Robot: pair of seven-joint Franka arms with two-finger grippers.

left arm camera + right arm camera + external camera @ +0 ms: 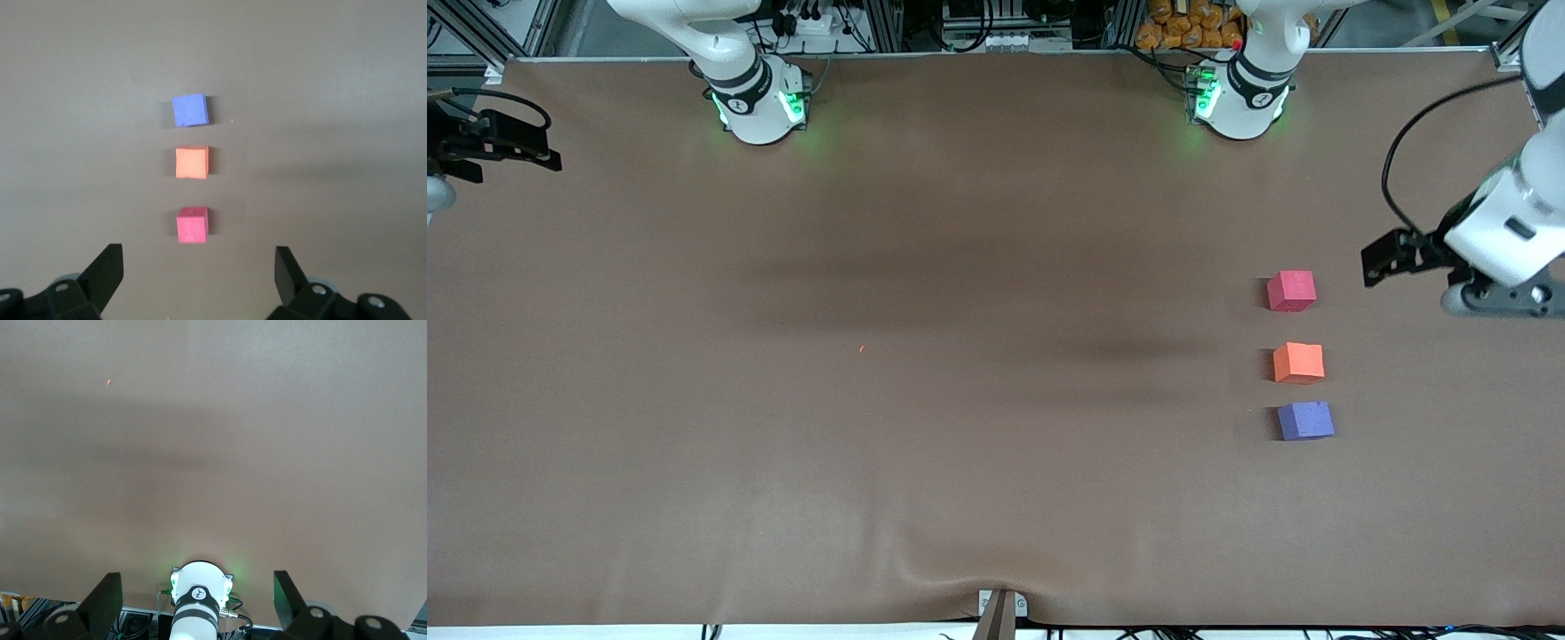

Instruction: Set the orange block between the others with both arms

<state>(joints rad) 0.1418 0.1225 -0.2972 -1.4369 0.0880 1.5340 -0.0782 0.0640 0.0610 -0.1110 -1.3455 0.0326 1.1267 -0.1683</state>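
Three small cubes stand in a line toward the left arm's end of the table. The orange block (1298, 363) (192, 163) sits between the pinkish-red cube (1291, 291) (192, 225), which is farther from the front camera, and the purple-blue cube (1305, 420) (190, 110), which is nearer. None of the cubes touch. My left gripper (198, 252) hangs open and empty in the air; its arm (1507, 231) is over the table's end beside the pinkish-red cube. My right gripper (198, 577) is open and empty, and its hand (489, 142) waits over the right arm's end of the table.
The brown table cover (960, 400) carries a tiny orange speck (862, 349) (109, 383) near its middle. Two green-lit arm bases (758, 102) (1240, 98) stand along the table's edge farthest from the front camera. The right wrist view shows the right arm's own base (198, 600).
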